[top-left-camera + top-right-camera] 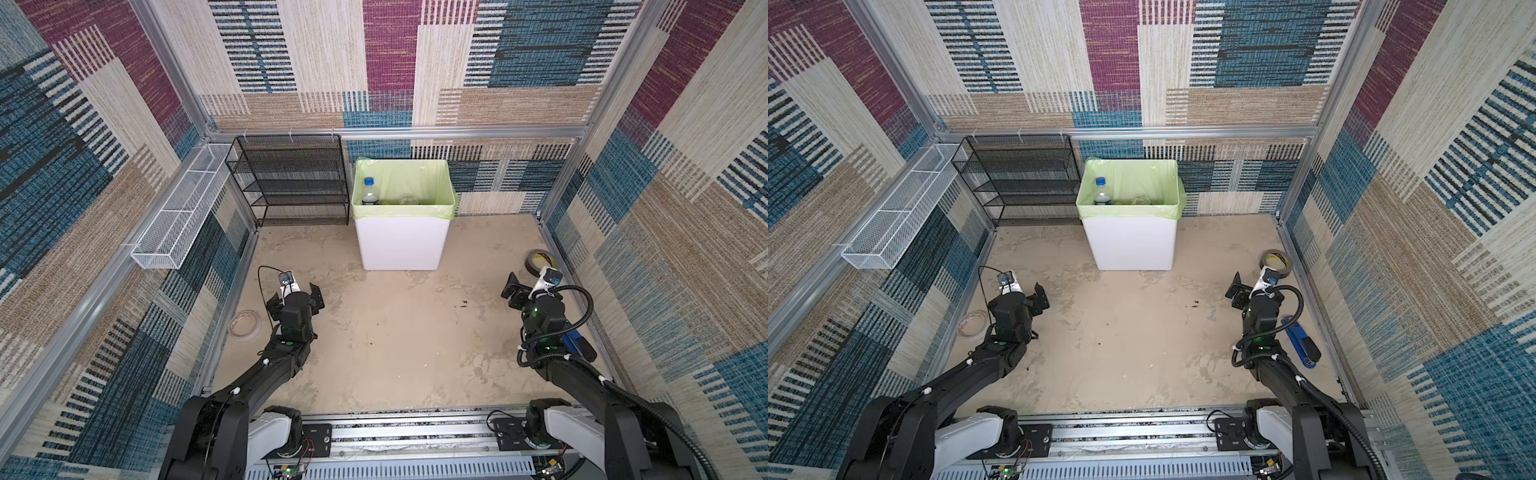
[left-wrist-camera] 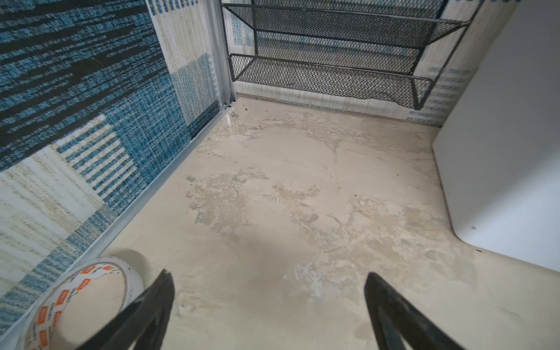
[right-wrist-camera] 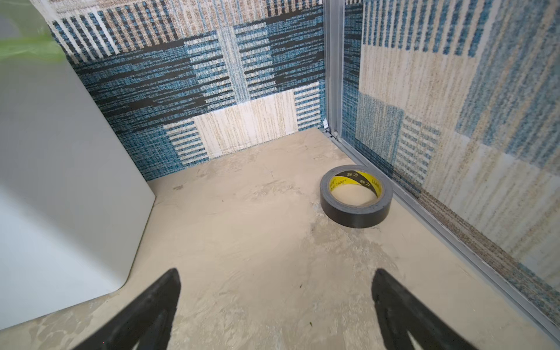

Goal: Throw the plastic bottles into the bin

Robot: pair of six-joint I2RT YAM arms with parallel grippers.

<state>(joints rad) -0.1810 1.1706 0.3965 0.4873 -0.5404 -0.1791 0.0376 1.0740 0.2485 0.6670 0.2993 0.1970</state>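
Both arms [image 1: 266, 374] stretch forward, bent low over the floor [image 1: 395, 332], the left gripper [image 2: 268, 274] and right gripper [image 3: 276, 270] each spread wide and empty, the bin [image 1: 401, 241] standing ahead between them with a blue-capped bottle [image 1: 369, 192] upright inside, white tape [image 2: 85, 300] just beside the left gripper, grey tape [image 3: 356, 197] ahead of the right.

**A:** Can you read any writing here?

**B:** Yes. In the right wrist view, the round black tape roll [image 3: 353, 215] has a yellow-and-black inner core printed "TAPE", with Chinese characters beside it.

**A:** And the round clear tape roll [image 2: 60, 298] in the left wrist view?

**B:** You would find small orange tags around its white core, but their lettering is too blurred to read.
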